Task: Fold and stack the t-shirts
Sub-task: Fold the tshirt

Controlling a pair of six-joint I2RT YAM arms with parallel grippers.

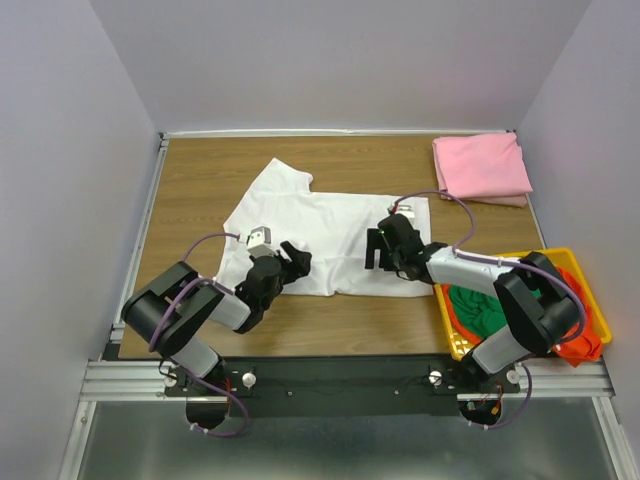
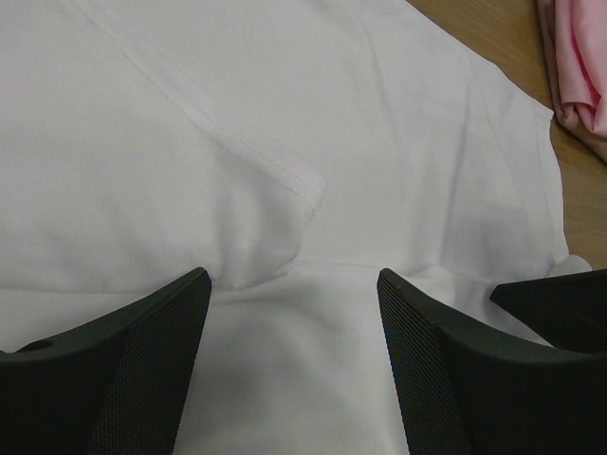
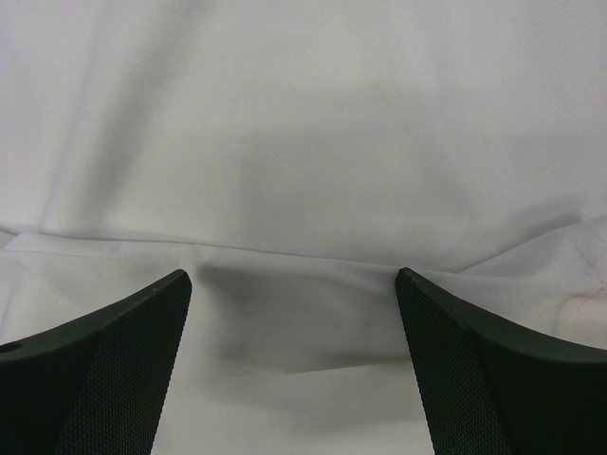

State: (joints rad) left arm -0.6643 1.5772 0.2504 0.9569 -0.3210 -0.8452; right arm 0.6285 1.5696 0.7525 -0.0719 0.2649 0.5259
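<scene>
A white t-shirt (image 1: pixel 320 225) lies spread on the wooden table, partly folded, with a sleeve at the far left. It fills the left wrist view (image 2: pixel 237 142) and the right wrist view (image 3: pixel 303 123). My left gripper (image 1: pixel 293 262) is open, low over the shirt's near left edge (image 2: pixel 294 284). My right gripper (image 1: pixel 377 252) is open, low over the shirt's near right part (image 3: pixel 294 284). A folded pink t-shirt (image 1: pixel 482 168) lies at the far right corner. Green (image 1: pixel 480 305) and orange (image 1: pixel 578 345) shirts lie in the basket.
A yellow plastic basket (image 1: pixel 590 290) stands at the near right by the right arm's base. The pink shirt's edge shows at the top right of the left wrist view (image 2: pixel 580 57). Bare wood (image 1: pixel 200 180) lies left of the white shirt.
</scene>
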